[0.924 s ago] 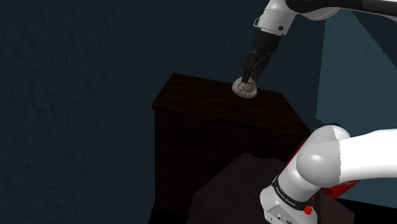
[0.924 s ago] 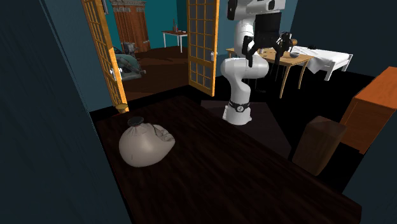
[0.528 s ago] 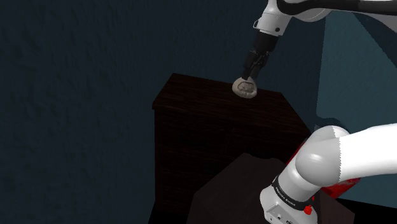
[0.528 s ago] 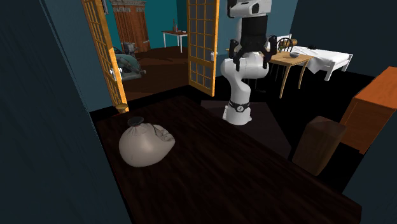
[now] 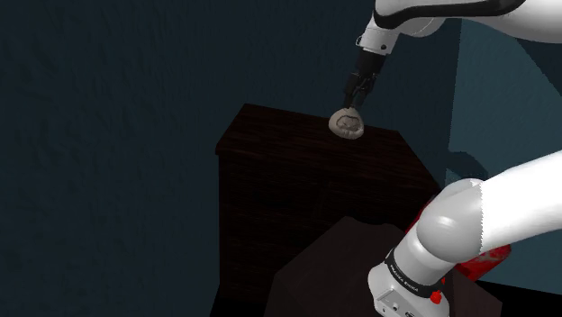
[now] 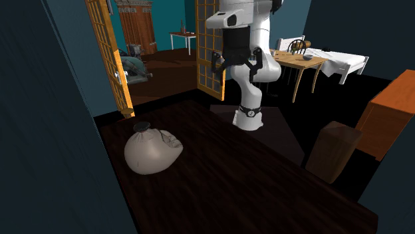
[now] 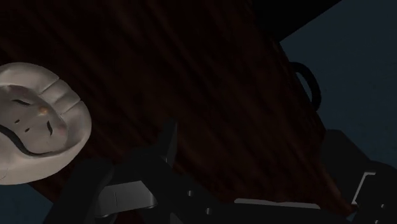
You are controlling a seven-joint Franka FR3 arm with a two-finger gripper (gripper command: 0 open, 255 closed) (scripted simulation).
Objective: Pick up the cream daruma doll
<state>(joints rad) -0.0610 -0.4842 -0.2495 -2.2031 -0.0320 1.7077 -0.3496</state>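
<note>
In the shoulder view, the doll (image 5: 347,123) is a pale, rounded lump on top of a dark wood cabinet (image 5: 288,149), with the gripper (image 5: 355,99) just above it. In the second exterior view it looks like a cream sack with a dark cap, and the jaws stand apart, empty. In the wrist view its cream face has dark lines and an orange dot, and it lies beside the fingers (image 7: 167,141), not between them.

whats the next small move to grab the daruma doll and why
Probably shift the open gripper sideways until the doll sits between its fingers, then lower. In the wrist view the doll lies on the cabinet top beside one finger, outside the gap.
</note>
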